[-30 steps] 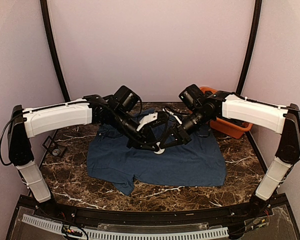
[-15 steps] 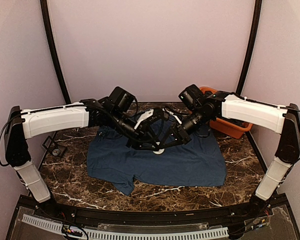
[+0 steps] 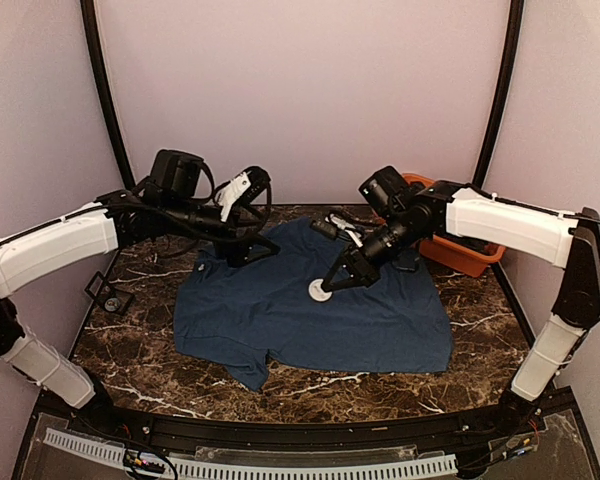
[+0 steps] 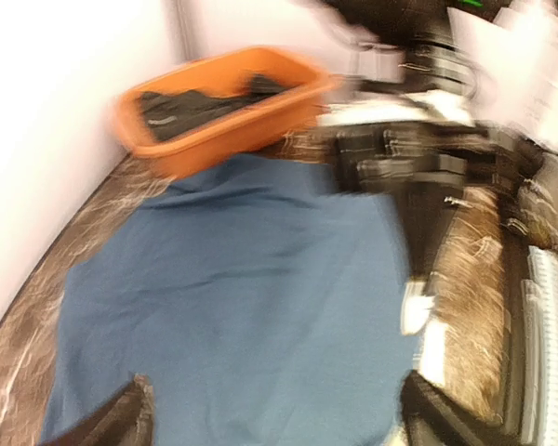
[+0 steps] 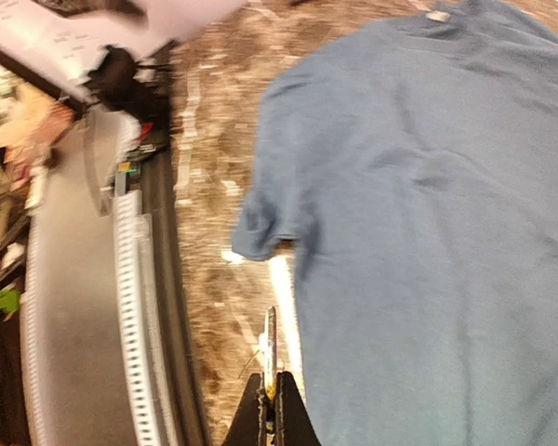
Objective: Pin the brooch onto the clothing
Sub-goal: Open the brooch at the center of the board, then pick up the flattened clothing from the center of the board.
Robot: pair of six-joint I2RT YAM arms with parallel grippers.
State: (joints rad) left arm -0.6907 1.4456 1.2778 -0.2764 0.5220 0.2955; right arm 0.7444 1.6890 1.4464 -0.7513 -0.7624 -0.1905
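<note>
The clothing (image 3: pixel 310 320) is a dark navy T-shirt lying spread on the marble table, also seen as the clothing (image 4: pixel 242 307) and the clothing (image 5: pixel 428 232) in the two wrist views. The brooch (image 3: pixel 321 291) is a small white disc over the middle of the shirt; I cannot tell whether it touches the fabric. My right gripper (image 3: pixel 334 283) is shut on it. In the right wrist view the brooch (image 5: pixel 271 348) stands edge-on between the shut gripper (image 5: pixel 270 409). My left gripper (image 3: pixel 258 215) hangs open and holds nothing, by the shirt's far left shoulder. Its view is blurred, with the gripper (image 4: pixel 279 427) wide apart.
An orange tub (image 3: pixel 460 255) with dark things in it stands at the back right, touching the shirt's edge; it shows as the tub (image 4: pixel 219 107) in the left wrist view. A small dark object (image 3: pixel 110 293) lies on the table at the left. Walls close in on three sides.
My left gripper has opened, let go at the brooch and swung back to the far left. The right gripper stays shut on the brooch over the shirt.
</note>
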